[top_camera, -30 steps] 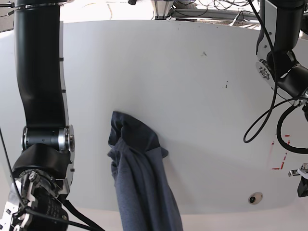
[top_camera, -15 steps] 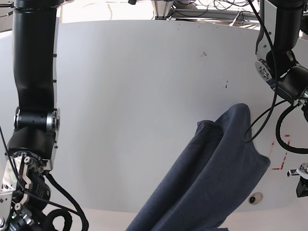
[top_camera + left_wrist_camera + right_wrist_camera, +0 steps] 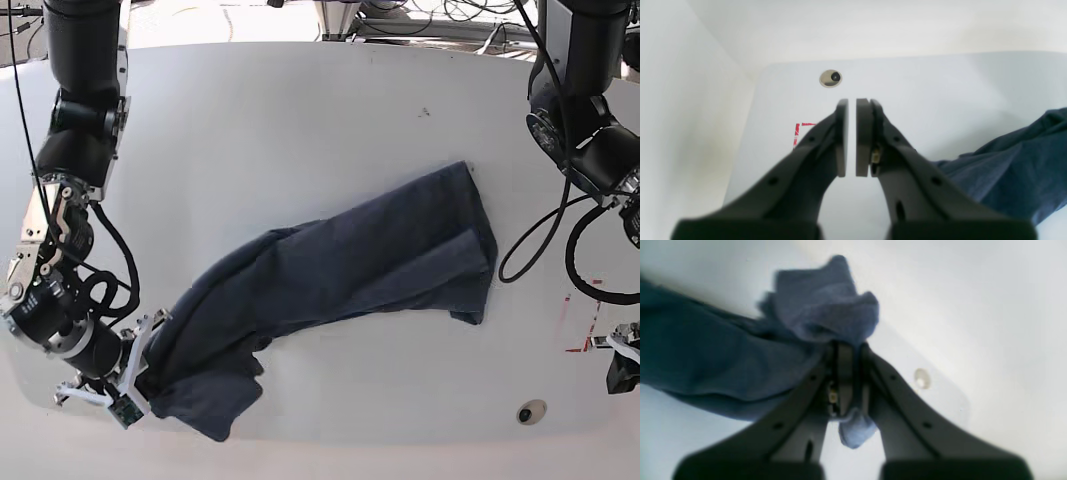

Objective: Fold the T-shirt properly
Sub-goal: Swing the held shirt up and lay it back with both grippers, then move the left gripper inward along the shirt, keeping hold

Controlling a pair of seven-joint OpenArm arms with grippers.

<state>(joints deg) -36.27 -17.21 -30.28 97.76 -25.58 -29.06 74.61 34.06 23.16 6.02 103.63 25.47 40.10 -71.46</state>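
Trouble was the right hand point(image 3: 848, 350) clamped on a bunched wad of the T-shirt point(image 3: 350, 275), which sprawled diagonally across the tabletop point(image 3: 300, 130). Pulling from there would probably drag it crumpled instead of flat. The left hand point(image 3: 851, 136) sat closed and empty at the near right edge.

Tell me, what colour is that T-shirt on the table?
Dark navy blue T-shirt, plain here; seen best in the base view.

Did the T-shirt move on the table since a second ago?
Yes. The T-shirt was held up in the air; now it stretches diagonally across the table.
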